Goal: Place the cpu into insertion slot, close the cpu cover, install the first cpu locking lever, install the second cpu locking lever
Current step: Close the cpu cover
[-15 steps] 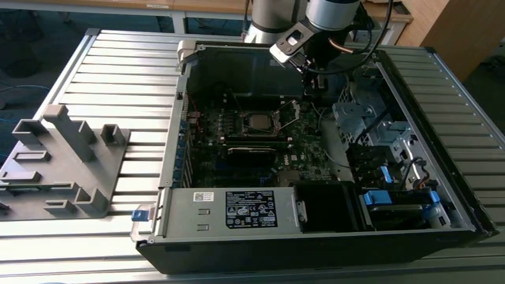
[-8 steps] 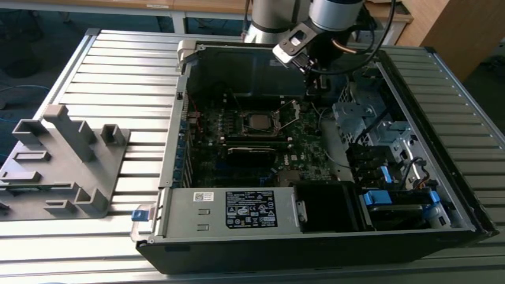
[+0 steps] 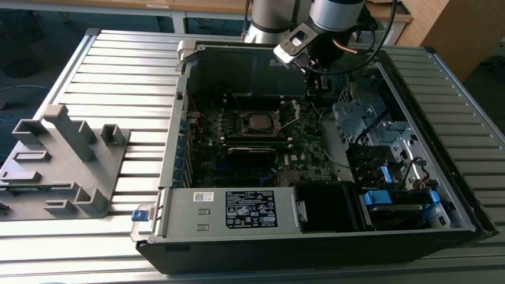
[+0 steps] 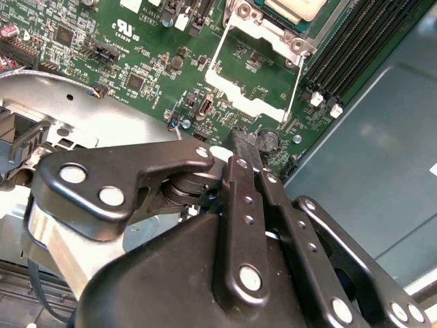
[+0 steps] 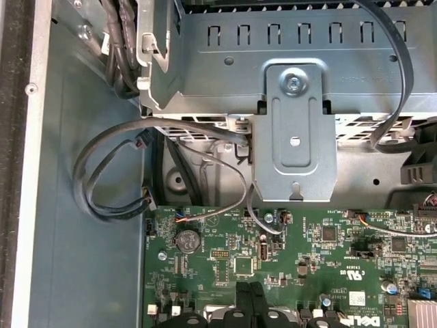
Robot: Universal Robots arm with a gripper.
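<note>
In the exterior view the cpu point(image 3: 258, 122) lies flat in the insertion slot point(image 3: 240, 131) in the middle of the green motherboard. The cpu cover point(image 3: 289, 112) stands swung open on the slot's right side in that view. My gripper point(image 3: 317, 83) hangs above the board beyond the open cover, near the case's back wall. In the second wrist view the cover point(image 4: 247, 98) is a silvery frame with board showing through its window, and a corner of the cpu point(image 4: 298, 7) lies past it. The gripper point(image 4: 251, 152) is shut with nothing between its fingers point(image 5: 250, 301), close above the board.
The open computer case point(image 3: 181, 118) lies on a slatted metal table. A labelled power supply point(image 3: 236, 208) fills its near end and a drive cage point(image 3: 371, 121) its right side. A metal bracket point(image 5: 293, 130) and looping cables point(image 5: 109, 181) are close by. A grey fixture point(image 3: 59, 160) stands at the left.
</note>
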